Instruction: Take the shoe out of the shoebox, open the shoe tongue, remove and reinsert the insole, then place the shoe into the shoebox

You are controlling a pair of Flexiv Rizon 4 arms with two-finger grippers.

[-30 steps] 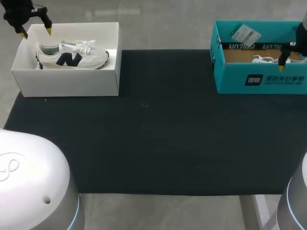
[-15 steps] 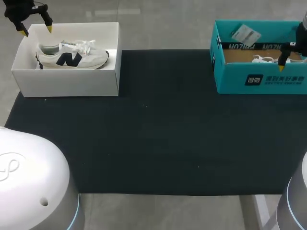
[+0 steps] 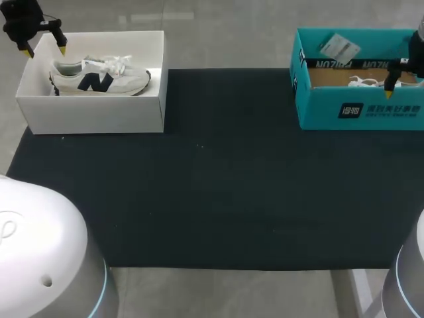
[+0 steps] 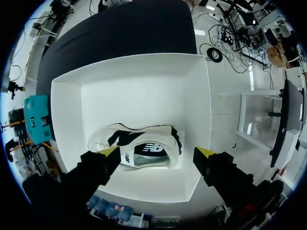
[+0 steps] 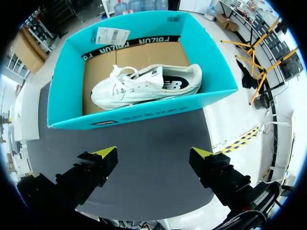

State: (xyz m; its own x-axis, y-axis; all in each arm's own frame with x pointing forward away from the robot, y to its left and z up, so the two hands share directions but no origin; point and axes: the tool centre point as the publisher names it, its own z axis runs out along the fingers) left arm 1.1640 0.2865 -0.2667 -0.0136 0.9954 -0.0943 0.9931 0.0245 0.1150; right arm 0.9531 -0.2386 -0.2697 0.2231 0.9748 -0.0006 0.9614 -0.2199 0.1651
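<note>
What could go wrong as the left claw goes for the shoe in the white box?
The open left claw hangs above a far corner of the white shoebox, one finger near its wall; descending, it might clip the wall and shove the box. Loose laces on the shoe could snag a finger.

Left arm [image 3: 24, 18] and right arm [image 3: 415, 53] hover, jaws spread wide.

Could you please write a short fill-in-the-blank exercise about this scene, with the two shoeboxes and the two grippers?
1. The left gripper hovers above the ____ shoebox.
2. The shoe ahead of the right gripper lies in the ____ shoebox.
3. Neither gripper holds anything; the fingers of both are ____.

Missing words: white; teal; open.
</note>
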